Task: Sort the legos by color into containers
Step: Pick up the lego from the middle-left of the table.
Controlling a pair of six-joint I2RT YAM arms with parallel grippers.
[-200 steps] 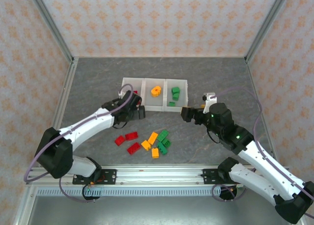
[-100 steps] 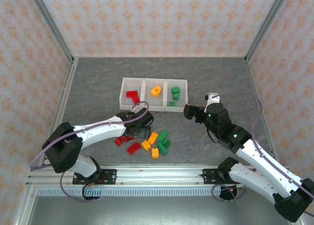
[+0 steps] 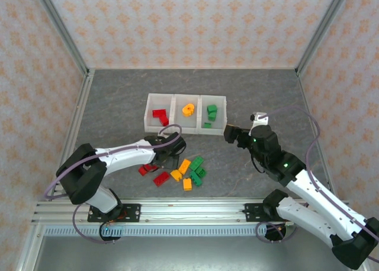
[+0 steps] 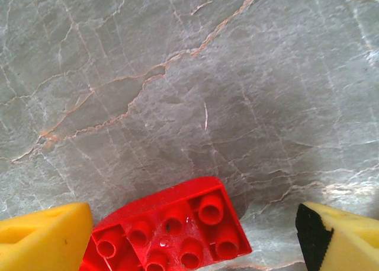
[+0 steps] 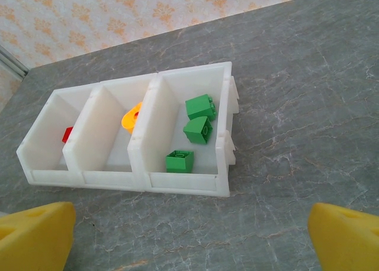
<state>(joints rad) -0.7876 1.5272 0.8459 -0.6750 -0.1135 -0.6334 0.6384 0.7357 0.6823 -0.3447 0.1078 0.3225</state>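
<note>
L gripper (image 3: 169,157) sits low over the counter (image 3: 112,105), fingers (image 4: 44,235) spread, w/ a red lego (image 4: 172,232) btwn them: right up against one pad, clear gap to the other. R gripper (image 3: 230,133) is spread wide, just right of the containers (image 3: 175,96). Red pcs are in the left bin, orange round pc (image 3: 188,109) in the middle, green in the right. Loose legos (image 3: 184,165) lie beside L gripper.

No legible text; red lego (image 4: 172,229) studs seemingly unmarked, blurry.

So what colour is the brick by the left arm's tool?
Red. The small studded plastic brick shows best in the left wrist view.
</note>
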